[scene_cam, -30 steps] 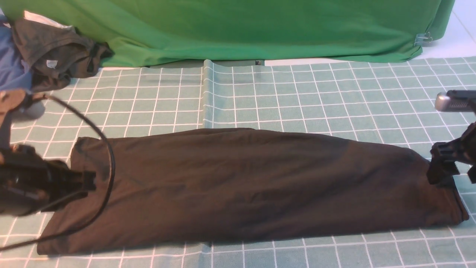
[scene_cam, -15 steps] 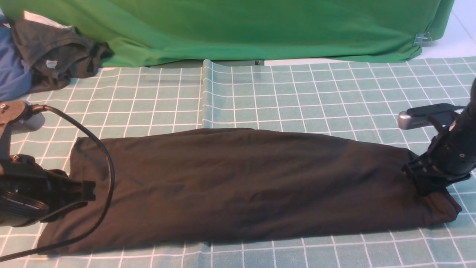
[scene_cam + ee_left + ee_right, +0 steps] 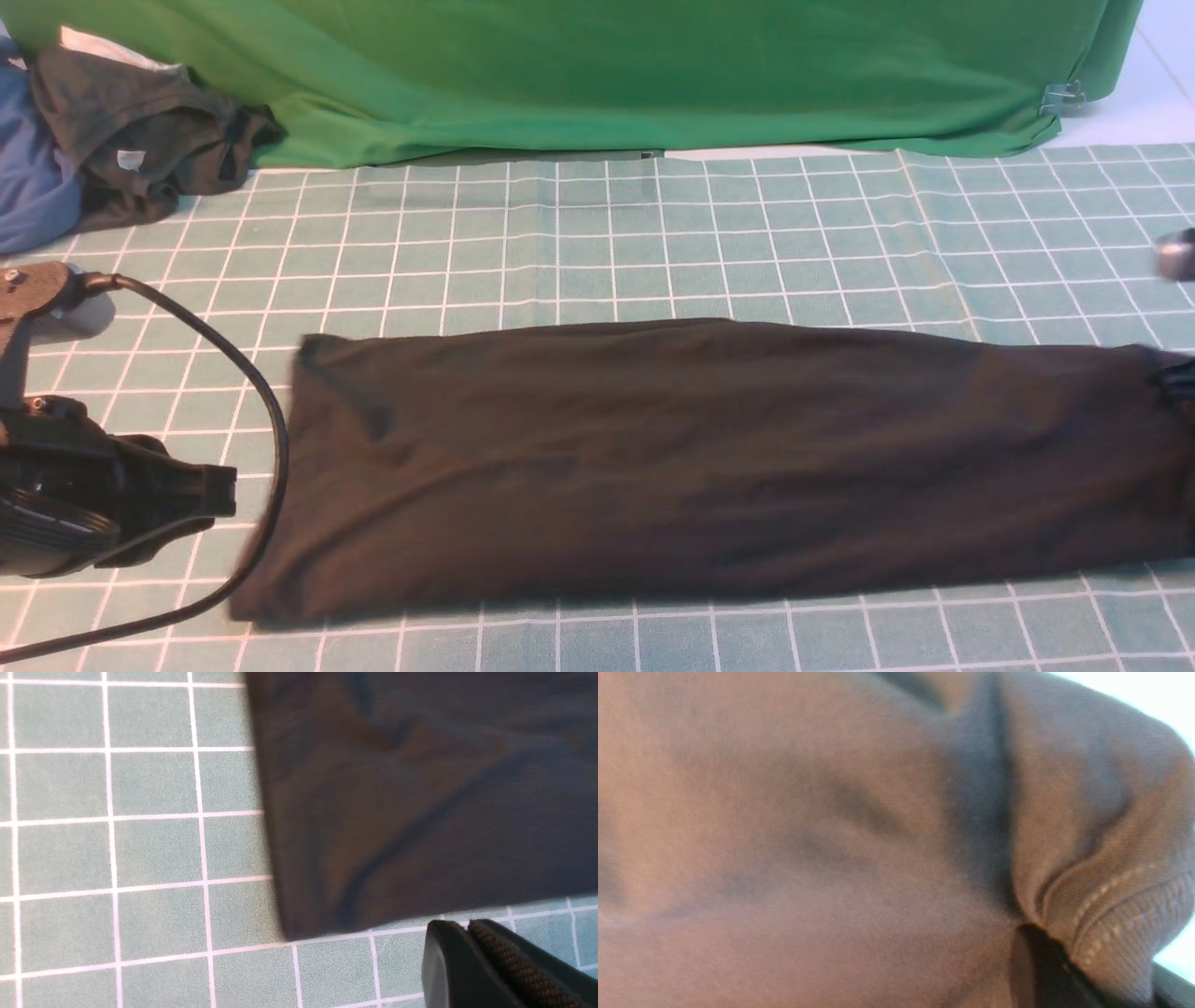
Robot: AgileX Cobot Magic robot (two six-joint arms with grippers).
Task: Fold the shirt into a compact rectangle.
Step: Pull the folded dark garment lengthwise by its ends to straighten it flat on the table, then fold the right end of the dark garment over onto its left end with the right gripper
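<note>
Where the right gripper pinches its ribbed edge, the shirt bunches up. From there it lies as a long band across the checked cloth. The left gripper, jaws closed on nothing, sits just beside its left end.

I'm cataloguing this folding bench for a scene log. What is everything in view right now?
black knit shirt: one, black, folded into a long strip across the near table
checked tablecloth: one, teal with a white grid, covering the table
cloth backdrop: one, green, along the far edge
crumpled garment with a pale tag: one, dark grey, far left
blue garment: one, blue, far left edge, beside the grey one
metal clip: one, silver, far right on the backdrop
cable: one, black, looping by the left arm
left gripper: one, black, shut, empty, apart from the shirt's left end
right gripper: one, black, clamped on the shirt's right end
</note>
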